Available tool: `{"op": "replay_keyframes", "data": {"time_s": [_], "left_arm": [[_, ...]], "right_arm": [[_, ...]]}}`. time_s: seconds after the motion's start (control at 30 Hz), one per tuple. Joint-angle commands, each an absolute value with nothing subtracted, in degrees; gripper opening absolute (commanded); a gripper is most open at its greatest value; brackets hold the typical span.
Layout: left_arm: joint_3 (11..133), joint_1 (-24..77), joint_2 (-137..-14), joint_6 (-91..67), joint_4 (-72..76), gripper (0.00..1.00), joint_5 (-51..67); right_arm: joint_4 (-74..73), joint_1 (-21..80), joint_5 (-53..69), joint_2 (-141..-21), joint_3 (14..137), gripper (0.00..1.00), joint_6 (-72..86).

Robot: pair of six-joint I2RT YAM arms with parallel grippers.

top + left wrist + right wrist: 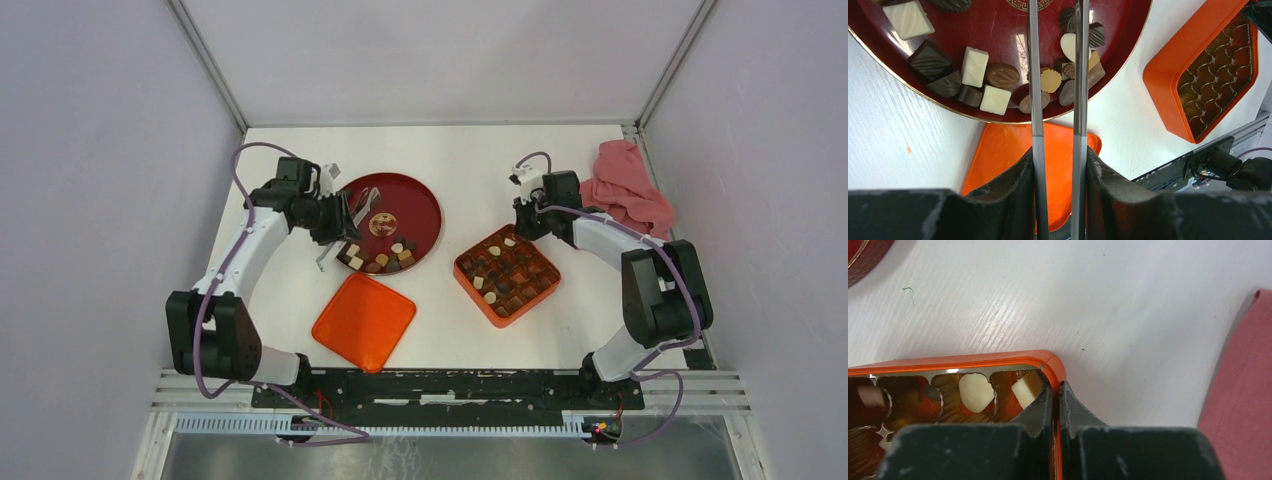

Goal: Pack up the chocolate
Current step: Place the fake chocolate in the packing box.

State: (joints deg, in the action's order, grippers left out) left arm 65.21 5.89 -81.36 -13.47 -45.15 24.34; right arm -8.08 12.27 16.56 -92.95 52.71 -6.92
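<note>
From above, my left hand (336,214) is closed around a pair of long thin metal tongs (362,203) and reaches them over the round dark red plate (428,205). I take it the tongs are there because the pieces are too small for my own fingers. The small bite-sized chocolate pieces (383,258), dark brown, tan and cream-white, are heaped on the plate just beside that hand. More sit in the square orange box with gridded compartments (476,296), whose far corner my right hand (518,230) meets. A flat orange lid (364,321) lies on the white surface (460,160) behind my left hand, out of the way. A crumpled pink cloth (628,185) lies well beyond my right hand. At my left wrist the two blades run ahead with a gap between them. Their tips leave the frame, so I cannot tell whether they hold a piece. Ribbed dark squares, white cubes, a leaf-stamped brown oval and a fluted tan round lie under and beside the blades. At my right wrist, the fingers (1040,407) are pinched shut on the box's wall at its corner, one inside and one outside, probably to stop the box sliding. Two cream-white pieces sit in the compartments beside the inner finger.
</note>
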Motion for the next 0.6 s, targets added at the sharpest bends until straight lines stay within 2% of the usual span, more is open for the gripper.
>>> {"op": "replay_keyframes", "data": {"time_s": [0.0, 0.23, 0.57], "left_arm": [[64.54, 6.28, -77.37, -15.81, -43.56, 0.02, 26.40], [64.61, 6.36, -74.24, -15.62, -44.14, 0.02, 27.45], [63.90, 6.50, -70.34, -14.05, -43.63, 0.02, 27.89]], "right_arm": [[-5.19, 12.29, 14.78, -90.84, 54.76, 0.02, -2.95], [-2.42, 11.03, 17.89, -87.05, 57.72, 0.00, 2.51], [-4.33, 10.52, 20.62, -86.42, 65.15, 0.00, 1.21]]}}
